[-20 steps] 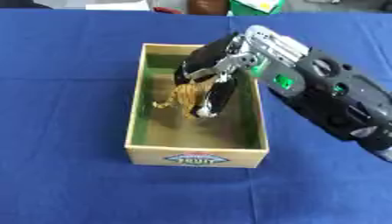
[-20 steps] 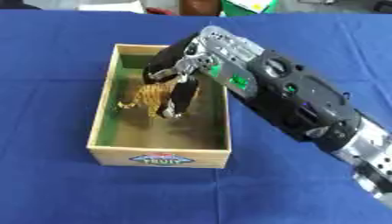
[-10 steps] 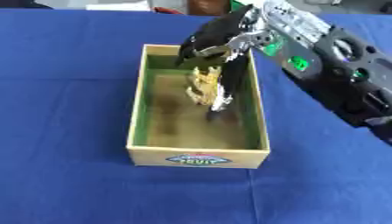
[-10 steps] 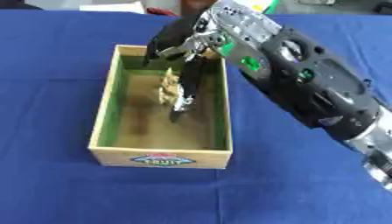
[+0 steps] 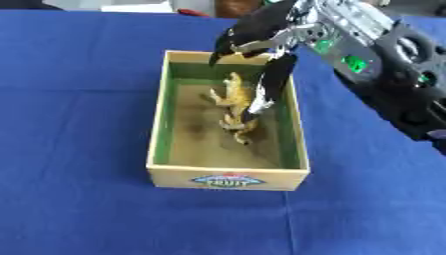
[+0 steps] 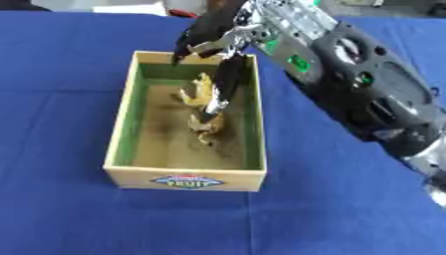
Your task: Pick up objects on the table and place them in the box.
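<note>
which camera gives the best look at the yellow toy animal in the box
The left eye view: the yellow toy animal lies nearer the picture's middle, beside the right hand. The right eye view shows nearly the same, with the hand's fingers crossing it similarly.

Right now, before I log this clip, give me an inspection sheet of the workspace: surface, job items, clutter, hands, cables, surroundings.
Surface: blue cloth covering the table.
Job items: open wooden box with a label on its front wall; yellow-brown toy animal inside it, by the fingertips.
Clutter: nothing seen on the cloth around the box.
Hands: right hand above the box's far end, fingers spread, one reaching left over the far rim, one down into the box; whether they touch the toy I cannot tell. Left hand not in view.
Cables: nothing seen.
Surroundings: blurred objects beyond the table's far edge, not identifiable.
</note>
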Available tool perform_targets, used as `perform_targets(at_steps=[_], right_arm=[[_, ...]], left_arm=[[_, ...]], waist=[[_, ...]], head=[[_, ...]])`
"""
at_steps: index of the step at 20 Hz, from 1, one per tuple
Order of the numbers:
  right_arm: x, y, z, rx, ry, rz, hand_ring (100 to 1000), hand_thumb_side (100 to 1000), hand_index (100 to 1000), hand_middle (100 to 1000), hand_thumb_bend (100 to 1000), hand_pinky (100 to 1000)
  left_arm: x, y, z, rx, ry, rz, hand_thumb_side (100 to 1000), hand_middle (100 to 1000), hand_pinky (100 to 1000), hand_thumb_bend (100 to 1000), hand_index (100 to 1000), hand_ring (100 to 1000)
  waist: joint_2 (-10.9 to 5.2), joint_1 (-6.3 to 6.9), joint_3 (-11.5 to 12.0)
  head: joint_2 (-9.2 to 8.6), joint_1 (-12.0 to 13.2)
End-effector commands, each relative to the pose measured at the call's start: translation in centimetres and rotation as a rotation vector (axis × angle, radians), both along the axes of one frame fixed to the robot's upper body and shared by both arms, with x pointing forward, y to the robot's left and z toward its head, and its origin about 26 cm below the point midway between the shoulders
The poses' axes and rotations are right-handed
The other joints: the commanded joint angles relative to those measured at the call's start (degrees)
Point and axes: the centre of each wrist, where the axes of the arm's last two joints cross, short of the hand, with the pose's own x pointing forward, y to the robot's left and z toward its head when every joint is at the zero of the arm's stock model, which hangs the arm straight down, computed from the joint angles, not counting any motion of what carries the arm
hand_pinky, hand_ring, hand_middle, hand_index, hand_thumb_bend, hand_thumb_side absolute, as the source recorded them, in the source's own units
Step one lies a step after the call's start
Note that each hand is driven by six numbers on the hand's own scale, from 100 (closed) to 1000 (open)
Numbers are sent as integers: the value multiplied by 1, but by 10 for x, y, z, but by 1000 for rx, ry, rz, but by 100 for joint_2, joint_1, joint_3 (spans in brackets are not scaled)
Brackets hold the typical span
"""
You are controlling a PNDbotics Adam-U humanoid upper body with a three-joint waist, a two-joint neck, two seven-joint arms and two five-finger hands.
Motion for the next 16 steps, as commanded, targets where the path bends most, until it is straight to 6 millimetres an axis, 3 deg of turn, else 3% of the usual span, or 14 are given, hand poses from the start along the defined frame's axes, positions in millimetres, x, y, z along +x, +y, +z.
perform_targets(at_steps=[1,5,6,9,10,14,16], right_arm=[[-17,-13,31,95,-97,5,898,739,948,882,573,882],[-38,-27,50,239,-178,20,893,784,941,878,553,881],[-41,-29,52,259,-190,23,888,851,934,878,506,880],[-56,-38,62,347,-245,29,883,886,928,874,458,880],[-61,-42,64,380,-262,28,878,952,923,872,357,880],[-78,-57,67,489,-335,3,863,1000,891,857,100,868],[-86,-63,65,550,-363,-6,851,1000,878,842,100,858]], left_arm=[[-2,3,8,19,-27,2,486,553,512,100,720,550],[-2,3,8,18,-30,4,486,554,512,100,720,551],[-2,3,8,18,-31,4,488,554,512,100,720,551],[-2,4,8,13,-33,14,487,554,512,100,721,551],[-2,4,8,12,-34,16,487,554,512,100,723,551],[-2,6,8,3,-39,27,485,554,512,100,723,551],[-3,7,8,-1,-42,36,485,554,512,100,723,551]], waist=[[-115,37,-19],[-113,48,-23],[-114,51,-23],[-116,80,-64],[-113,84,-75],[-90,103,-128],[-74,116,-165]], head=[[2,28],[-10,32],[-13,33],[-32,66],[-41,74],[-64,138],[-66,188]])
